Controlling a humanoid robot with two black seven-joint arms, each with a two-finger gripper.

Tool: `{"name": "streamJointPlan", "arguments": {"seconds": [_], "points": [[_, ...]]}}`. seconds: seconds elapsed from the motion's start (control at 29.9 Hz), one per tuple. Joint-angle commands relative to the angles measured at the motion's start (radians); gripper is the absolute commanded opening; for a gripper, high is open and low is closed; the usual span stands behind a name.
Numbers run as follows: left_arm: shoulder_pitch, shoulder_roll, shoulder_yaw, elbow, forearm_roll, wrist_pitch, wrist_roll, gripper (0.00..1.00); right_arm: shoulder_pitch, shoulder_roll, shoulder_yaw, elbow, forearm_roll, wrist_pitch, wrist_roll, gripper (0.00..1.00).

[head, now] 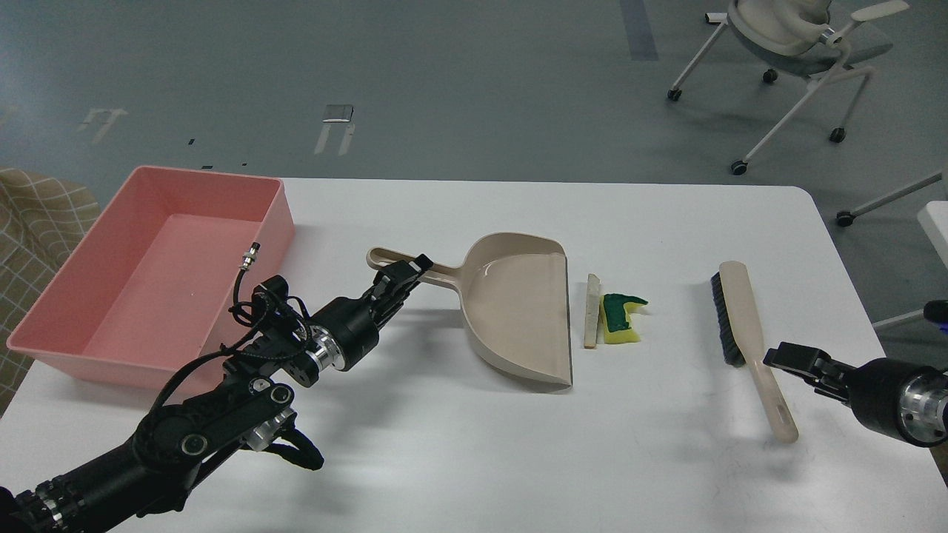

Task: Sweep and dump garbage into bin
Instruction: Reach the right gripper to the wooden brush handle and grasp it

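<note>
Nearest, at right: right gripper (774, 358) just beside the beige brush (744, 326) handle, fingers parted. Farther in, at left: left gripper (406, 271) at the dustpan (515, 314) handle, fingers seemingly either side of it, grip impossible to confirm. Between dustpan mouth and brush, on the white table (518, 459): narrow pale strip touching yellow-green sponge (621, 318), well apart from both grippers. Far left: pink bin (274, 215).

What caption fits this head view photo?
Left gripper at the dustpan handle, right gripper by the brush.
</note>
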Motion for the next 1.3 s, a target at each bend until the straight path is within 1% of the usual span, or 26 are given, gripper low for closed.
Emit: {"name": "streamJointPlan", "arguments": {"seconds": [0.0, 0.17, 0.3, 0.37, 0.4, 0.53, 1.27], "points": [[-0.002, -0.002, 0.002, 0.0, 0.0, 0.0, -0.001, 0.04, 0.007, 0.061, 0.002, 0.0, -0.014, 0.0, -0.003, 0.78], [0.002, -0.002, 0.003, 0.0, 0.002, 0.0, 0.0, 0.04, 0.009, 0.069, 0.002, -0.004, -0.043, 0.0, -0.011, 0.78], [0.003, -0.002, 0.002, 0.0, 0.0, 0.0, 0.0, 0.04, 0.013, 0.101, 0.002, -0.006, -0.072, 0.0, -0.023, 0.78], [0.002, 0.0, 0.002, 0.0, 0.0, 0.0, 0.0, 0.04, 0.018, 0.112, 0.002, -0.006, -0.115, 0.0, -0.026, 0.74], [0.002, 0.0, 0.002, 0.0, 0.0, 0.0, -0.001, 0.04, 0.021, 0.121, 0.002, -0.004, -0.131, 0.0, -0.027, 0.69], [0.003, 0.0, 0.002, 0.0, 0.0, 0.001, -0.001, 0.04, 0.032, 0.124, 0.001, -0.006, -0.139, 0.0, -0.027, 0.59], [0.0, 0.003, 0.003, 0.0, 0.0, 0.0, -0.001, 0.04, 0.029, 0.129, -0.013, -0.007, -0.131, 0.0, -0.027, 0.59]]}}
